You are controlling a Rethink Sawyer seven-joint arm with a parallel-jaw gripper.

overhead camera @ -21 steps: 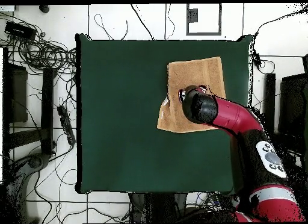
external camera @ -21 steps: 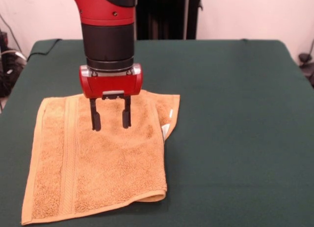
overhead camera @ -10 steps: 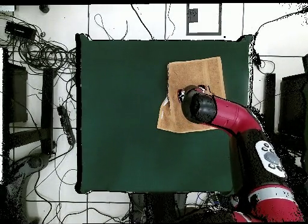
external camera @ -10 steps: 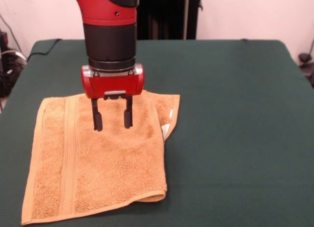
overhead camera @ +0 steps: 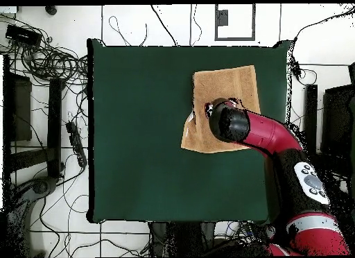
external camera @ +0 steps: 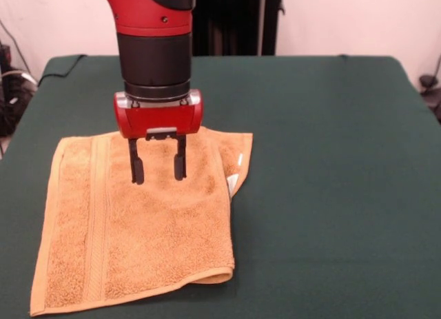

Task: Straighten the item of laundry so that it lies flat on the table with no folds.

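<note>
The towel (external camera: 138,229) is rough, looped orange-tan terry with flatter woven bands, lying on the table (external camera: 331,160) covered in smooth, matt dark green cloth, while the gripper (external camera: 158,171) shows a glossy red casing and matt black fingers (external camera: 136,169).

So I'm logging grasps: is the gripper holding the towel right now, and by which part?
Nothing is held. The gripper is open, its fingers spread over the towel.

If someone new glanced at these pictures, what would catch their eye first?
Probably the red gripper, open, its fingertips well above the middle of the orange-tan towel. Next, the towel's right side, folded over itself, on the left part of the dark green table.
</note>
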